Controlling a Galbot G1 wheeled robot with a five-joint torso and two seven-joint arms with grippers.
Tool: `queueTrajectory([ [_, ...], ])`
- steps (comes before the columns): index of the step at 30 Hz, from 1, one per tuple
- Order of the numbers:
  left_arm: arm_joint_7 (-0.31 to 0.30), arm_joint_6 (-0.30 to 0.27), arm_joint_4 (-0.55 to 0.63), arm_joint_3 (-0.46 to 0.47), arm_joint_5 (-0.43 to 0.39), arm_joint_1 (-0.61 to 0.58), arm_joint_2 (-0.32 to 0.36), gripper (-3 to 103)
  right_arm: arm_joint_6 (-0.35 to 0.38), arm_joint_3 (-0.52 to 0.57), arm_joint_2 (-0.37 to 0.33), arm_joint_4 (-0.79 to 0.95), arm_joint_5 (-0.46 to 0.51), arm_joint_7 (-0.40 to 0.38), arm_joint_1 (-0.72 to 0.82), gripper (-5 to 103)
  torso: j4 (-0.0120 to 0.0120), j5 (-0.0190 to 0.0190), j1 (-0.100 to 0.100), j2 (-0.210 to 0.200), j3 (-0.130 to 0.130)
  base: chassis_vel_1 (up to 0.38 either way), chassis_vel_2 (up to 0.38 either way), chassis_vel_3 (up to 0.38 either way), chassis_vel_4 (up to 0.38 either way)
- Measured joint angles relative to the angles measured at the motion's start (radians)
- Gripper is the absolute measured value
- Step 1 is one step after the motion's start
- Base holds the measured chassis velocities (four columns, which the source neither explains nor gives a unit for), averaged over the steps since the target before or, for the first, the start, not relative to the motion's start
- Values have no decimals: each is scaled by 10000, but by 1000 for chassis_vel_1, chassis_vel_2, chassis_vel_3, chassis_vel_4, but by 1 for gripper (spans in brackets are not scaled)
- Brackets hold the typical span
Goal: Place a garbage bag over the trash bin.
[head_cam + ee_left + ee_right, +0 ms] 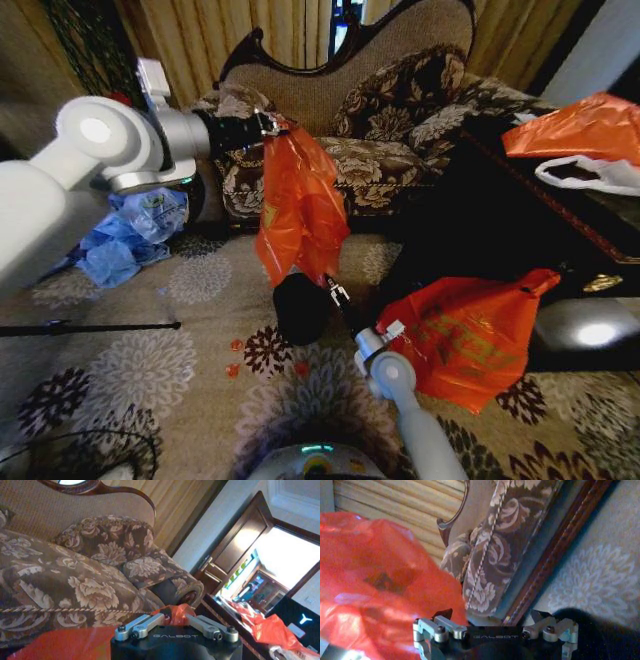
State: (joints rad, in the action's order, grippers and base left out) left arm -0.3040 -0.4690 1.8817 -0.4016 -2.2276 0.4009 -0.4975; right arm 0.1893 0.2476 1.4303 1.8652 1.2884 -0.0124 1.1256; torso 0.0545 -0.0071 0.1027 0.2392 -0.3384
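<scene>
The garbage bag (300, 205), glossy orange-red plastic, hangs from my left gripper (272, 124), which is raised in front of the sofa and shut on the bag's top. The left wrist view shows both fingers (145, 624) pinched onto a fold of the garbage bag (174, 615). Directly under the hanging bag, the black trash bin (300, 308) stands on the carpet. My right gripper (336, 292) is low at the bin's right side, by the bag's lower edge. Its jaws stand wide open in the right wrist view, with the garbage bag (375, 585) against one finger (440, 624).
A bigger orange bundle (460, 335) with yellowish print lies on the floor right of the bin. A dark low table (520, 230) carries another orange bag (585, 125) and a white one (590, 172). The floral sofa (380, 150) stands behind, blue bags (130, 235) at left.
</scene>
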Motion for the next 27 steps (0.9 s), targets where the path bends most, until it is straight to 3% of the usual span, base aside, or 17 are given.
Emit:
queueTrajectory([
  [8, -22, 64, -35, 17, 3, -111, -134, 0, 1, 237, -142, 8, 314, -111, -319, 100, 1, 0, 0, 0, 0, 0, 0, 0, 0],
  [18, -137, 169, -72, 35, 31, -185, -407, 0, 38, -324, 149, 238, 459, -166, -668, 102, 1, 0, 0, 0, 0, 0, 0, 0, 0],
  [19, -143, 177, -68, 49, 32, -207, -407, 0, 38, -403, 145, 192, 318, -149, -701, 94, 1, 0, 0, 0, 0, 0, 0, 0, 0],
  [21, -144, 182, -61, 64, 31, -221, -401, 0, 36, -451, 138, 151, 184, -137, -717, 94, 0, 0, 0, 0, 0, 0, 0, 0, 0],
  [22, -147, 189, -49, 89, 24, -241, -384, 0, 31, -493, 122, 118, 23, -113, -734, 84, 0, 0, 0, 0, 0, 0, 0, 0, 0],
  [24, -151, 200, -29, 124, 12, -259, -364, 0, 14, -529, 103, 92, -178, -93, -750, 84, 0, 0, 0, 0, 0, 0, 0, 0, 0],
  [25, -155, 205, -15, 149, 0, -267, -350, 0, 6, -545, 93, 72, -302, -82, -760, 73, 1, 0, 0, 0, 0, 0, 0, 0, 0],
  [26, -158, 212, 13, 192, -31, -275, -319, 0, -10, -559, 72, 36, -486, -66, -778, 73, 1, 0, 0, 0, 0, 0, 0, 0, 0],
  [27, -159, 215, 27, 210, -46, -278, -295, 0, -15, -563, 65, 18, -552, -65, -787, 62, 1, 0, 0, 0, 0, 0, 0, 0, 0],
])
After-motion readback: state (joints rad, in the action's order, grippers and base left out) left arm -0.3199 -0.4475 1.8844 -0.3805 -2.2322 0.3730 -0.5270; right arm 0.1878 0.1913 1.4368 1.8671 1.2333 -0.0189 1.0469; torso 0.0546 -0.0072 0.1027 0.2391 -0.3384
